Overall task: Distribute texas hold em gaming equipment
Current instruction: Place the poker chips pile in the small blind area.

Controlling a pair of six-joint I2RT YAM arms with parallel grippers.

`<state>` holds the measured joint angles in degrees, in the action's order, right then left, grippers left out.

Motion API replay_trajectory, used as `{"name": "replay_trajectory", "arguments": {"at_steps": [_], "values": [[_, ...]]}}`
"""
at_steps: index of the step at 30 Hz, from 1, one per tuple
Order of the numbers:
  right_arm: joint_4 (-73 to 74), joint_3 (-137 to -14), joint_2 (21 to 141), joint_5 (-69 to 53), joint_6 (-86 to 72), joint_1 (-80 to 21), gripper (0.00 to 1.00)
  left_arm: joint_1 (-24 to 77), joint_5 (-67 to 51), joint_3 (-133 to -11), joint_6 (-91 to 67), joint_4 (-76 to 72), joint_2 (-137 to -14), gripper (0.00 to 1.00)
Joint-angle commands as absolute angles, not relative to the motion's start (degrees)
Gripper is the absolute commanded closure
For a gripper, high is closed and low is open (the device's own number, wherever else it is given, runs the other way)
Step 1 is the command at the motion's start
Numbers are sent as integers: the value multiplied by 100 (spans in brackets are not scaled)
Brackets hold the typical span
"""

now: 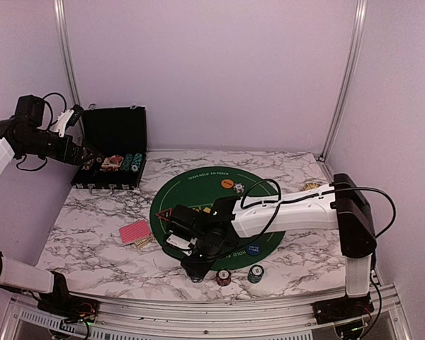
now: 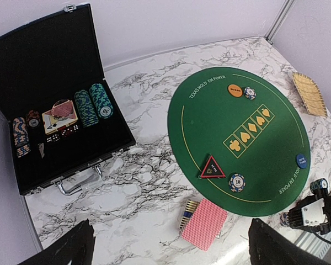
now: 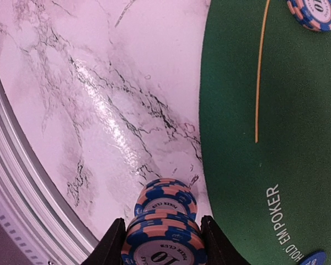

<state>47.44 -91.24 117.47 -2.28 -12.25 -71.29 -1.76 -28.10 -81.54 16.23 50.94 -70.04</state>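
My right gripper (image 3: 163,243) is shut on a short stack of blue-and-pink "10" poker chips (image 3: 166,249), low over the marble just off the green mat's front edge; one more such chip (image 3: 165,194) lies beneath it. In the top view this gripper (image 1: 197,269) is left of a dark red chip stack (image 1: 224,277) and a teal stack (image 1: 255,273). My left gripper (image 2: 179,248) is open and empty, raised high by the case. On the mat are a triangle marker (image 2: 212,167), two separate chips (image 2: 236,182), an orange button (image 2: 235,90) and a blue button (image 2: 302,160). Red-backed cards (image 2: 204,223) lie off the mat.
The open black chip case (image 2: 49,99) at the back left holds teal chip rows (image 2: 94,105), other chips, cards and dice. A tan slatted piece (image 2: 309,94) lies at the right. The green mat (image 1: 198,191) covers the table's middle. The metal frame rail (image 3: 22,182) runs along the front edge.
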Motion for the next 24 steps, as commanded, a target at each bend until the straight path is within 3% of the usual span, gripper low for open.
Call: {"name": "replay_trajectory", "arguments": {"at_steps": [1, 24], "values": [[4818, -9153, 11303, -114, -1368, -6849, 77, -156, -2924, -8217, 1727, 5227, -6873, 1], [3811, -6294, 9729, 235, -1485, -3876, 80, -154, -2919, -8218, 1796, 5264, -6868, 1]]}}
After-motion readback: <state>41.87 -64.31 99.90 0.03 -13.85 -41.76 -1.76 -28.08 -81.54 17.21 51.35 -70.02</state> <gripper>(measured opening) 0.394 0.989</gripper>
